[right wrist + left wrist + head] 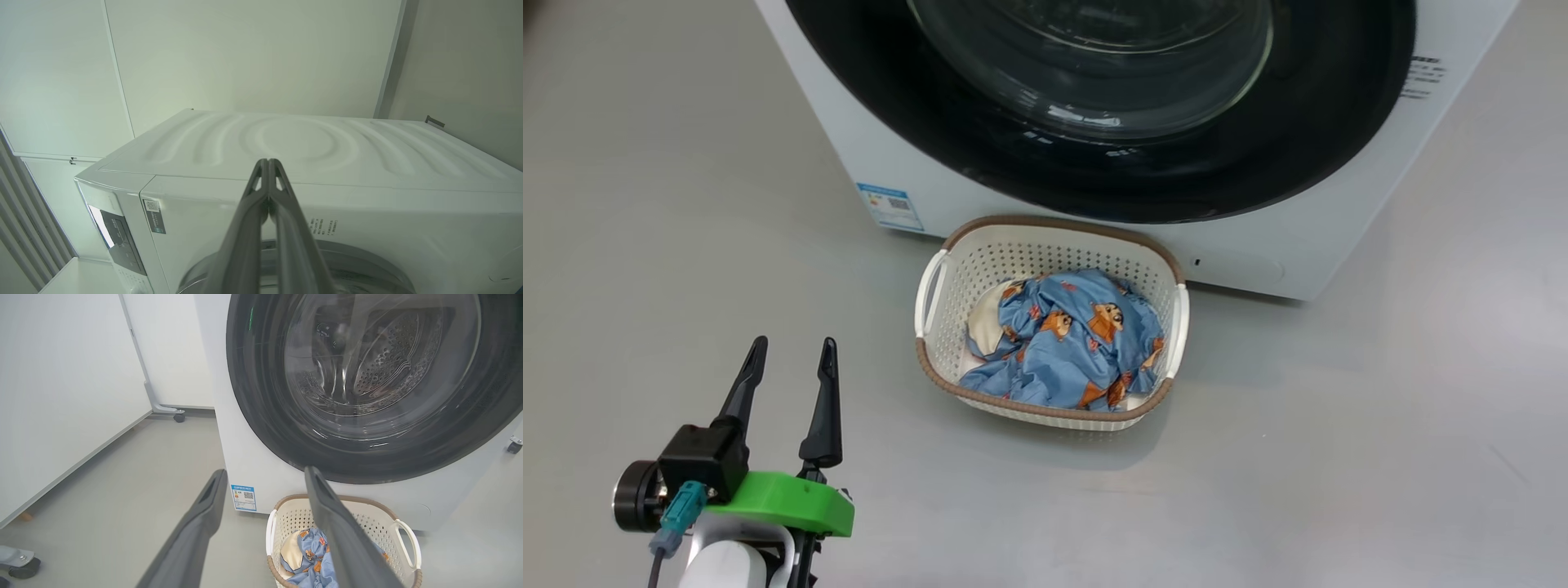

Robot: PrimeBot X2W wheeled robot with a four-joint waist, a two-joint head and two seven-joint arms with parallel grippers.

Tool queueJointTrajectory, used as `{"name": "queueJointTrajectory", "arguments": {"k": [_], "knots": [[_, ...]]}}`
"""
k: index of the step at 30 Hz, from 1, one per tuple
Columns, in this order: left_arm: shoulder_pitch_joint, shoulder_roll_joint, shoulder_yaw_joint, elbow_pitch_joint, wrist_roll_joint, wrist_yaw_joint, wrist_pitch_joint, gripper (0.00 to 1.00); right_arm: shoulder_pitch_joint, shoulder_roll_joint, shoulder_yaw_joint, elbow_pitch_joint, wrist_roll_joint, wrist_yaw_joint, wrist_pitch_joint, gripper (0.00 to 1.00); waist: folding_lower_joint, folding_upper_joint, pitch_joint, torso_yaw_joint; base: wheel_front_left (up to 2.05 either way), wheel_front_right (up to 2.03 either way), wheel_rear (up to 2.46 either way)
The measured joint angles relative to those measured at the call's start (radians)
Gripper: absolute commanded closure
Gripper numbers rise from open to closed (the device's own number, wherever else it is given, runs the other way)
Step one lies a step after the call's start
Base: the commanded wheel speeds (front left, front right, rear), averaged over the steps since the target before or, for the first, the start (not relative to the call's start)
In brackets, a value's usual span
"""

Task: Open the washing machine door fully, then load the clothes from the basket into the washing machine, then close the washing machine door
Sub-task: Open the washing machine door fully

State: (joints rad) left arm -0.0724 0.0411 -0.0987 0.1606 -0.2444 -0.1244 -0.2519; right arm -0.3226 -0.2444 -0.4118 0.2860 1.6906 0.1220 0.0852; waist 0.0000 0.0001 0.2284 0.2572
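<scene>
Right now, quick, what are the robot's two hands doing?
Left gripper: open, holding nothing.
Right gripper: shut, holding nothing.

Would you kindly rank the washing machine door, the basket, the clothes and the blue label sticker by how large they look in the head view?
Largest to smallest:
1. washing machine door, though cut off by the frame
2. basket
3. clothes
4. blue label sticker

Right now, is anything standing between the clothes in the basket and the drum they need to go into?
Yes. The washing machine door looks shut across the opening, just behind and above the basket holding the clothes; it has to swing open first.
</scene>
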Motion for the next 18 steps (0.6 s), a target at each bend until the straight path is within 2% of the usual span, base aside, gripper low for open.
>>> {"name": "queueJointTrajectory", "arguments": {"k": [7, 18], "knots": [[-0.018, -0.001, -0.004, -0.007, -0.008, 0.000, 0.000, 0.00, -0.061, -0.063, 0.012, 0.028, 0.008, 0.000, 0.080, 1.00, 0.0000, 0.0000, 0.048, 0.049, 0.00, 0.00, 0.00], [-0.037, -0.007, -0.030, -0.002, -0.031, 0.000, 0.000, 0.00, -0.167, -0.082, 0.119, 0.056, -0.009, 0.000, 0.197, 1.00, 0.0000, 0.0000, 0.097, 0.115, 0.00, 0.00, 0.00]]}}
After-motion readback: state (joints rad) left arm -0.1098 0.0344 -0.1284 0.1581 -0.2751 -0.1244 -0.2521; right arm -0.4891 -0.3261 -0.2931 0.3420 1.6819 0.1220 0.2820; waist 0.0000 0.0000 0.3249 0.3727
